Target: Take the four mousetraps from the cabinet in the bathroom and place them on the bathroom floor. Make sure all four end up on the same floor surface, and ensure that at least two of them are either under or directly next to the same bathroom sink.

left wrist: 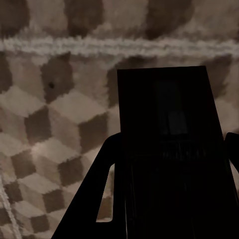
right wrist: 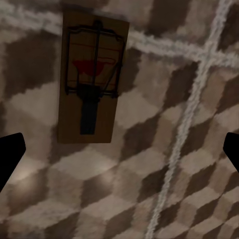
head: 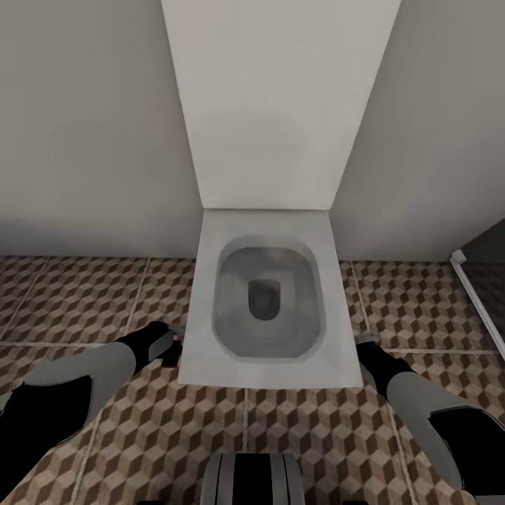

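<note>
Head view: a white toilet (head: 263,308) stands against the wall on the cube-patterned bathroom floor (head: 84,301). Left of the toilet, the left claw (head: 167,345) hangs just beside the bowl's front corner; the left wrist view shows it pinching a dark flat mousetrap (left wrist: 167,149) above the tiles. Right of the toilet, the right claw (head: 366,341) hangs near the opposite corner; the right wrist view shows its fingers (right wrist: 10,154) spread, with a second mousetrap (right wrist: 92,74) lying flat on the floor.
</note>
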{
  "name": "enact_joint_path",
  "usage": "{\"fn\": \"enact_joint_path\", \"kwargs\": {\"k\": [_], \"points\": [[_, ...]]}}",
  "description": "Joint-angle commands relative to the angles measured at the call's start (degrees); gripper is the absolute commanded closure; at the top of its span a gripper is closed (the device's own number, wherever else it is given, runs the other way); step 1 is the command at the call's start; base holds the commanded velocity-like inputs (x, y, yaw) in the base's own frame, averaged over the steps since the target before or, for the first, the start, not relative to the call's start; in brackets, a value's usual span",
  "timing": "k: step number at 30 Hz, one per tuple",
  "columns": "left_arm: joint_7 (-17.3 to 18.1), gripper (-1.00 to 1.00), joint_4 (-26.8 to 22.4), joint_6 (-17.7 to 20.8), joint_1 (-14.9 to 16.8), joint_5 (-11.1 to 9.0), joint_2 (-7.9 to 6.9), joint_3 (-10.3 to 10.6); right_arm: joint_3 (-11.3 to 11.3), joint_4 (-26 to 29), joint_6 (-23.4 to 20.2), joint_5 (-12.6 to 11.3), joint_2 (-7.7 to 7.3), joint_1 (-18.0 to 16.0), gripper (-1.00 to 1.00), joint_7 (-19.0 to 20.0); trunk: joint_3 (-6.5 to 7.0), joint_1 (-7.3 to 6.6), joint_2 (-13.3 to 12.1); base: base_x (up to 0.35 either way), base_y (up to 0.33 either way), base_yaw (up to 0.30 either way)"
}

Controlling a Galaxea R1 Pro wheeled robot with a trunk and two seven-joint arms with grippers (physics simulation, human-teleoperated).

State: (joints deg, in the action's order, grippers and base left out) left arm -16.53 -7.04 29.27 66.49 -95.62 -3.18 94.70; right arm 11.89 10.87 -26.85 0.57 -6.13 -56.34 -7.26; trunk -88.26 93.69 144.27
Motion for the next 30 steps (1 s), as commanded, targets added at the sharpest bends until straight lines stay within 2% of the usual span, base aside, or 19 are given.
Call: {"fn": "enact_joint_path", "kwargs": {"k": [1,4,30], "points": [[-0.5,1.0,-0.3,0.1,0.0,-0.5,-0.09,0.3,0.2,0.1,-0.4,0.0,-0.02,0.0,-1.0,-0.1,-0.03,-0.01,0.0,0.0,0.0,0.0],[-0.5,1.0,-0.3,0.1,0.0,-0.5,-0.08,0.3,0.2,0.1,-0.4,0.0,-0.02,0.0,-1.0,-0.1,-0.7,0.07,0.1,0.0,0.0,0.0],[-0.5,1.0,-0.2,0.1,0.0,-0.5,-0.16,0.3,0.3,0.1,-0.4,0.0,-0.19,0.0,-1.0,-0.1,-0.7,0.07,0.1,0.0,0.0,0.0]]}}
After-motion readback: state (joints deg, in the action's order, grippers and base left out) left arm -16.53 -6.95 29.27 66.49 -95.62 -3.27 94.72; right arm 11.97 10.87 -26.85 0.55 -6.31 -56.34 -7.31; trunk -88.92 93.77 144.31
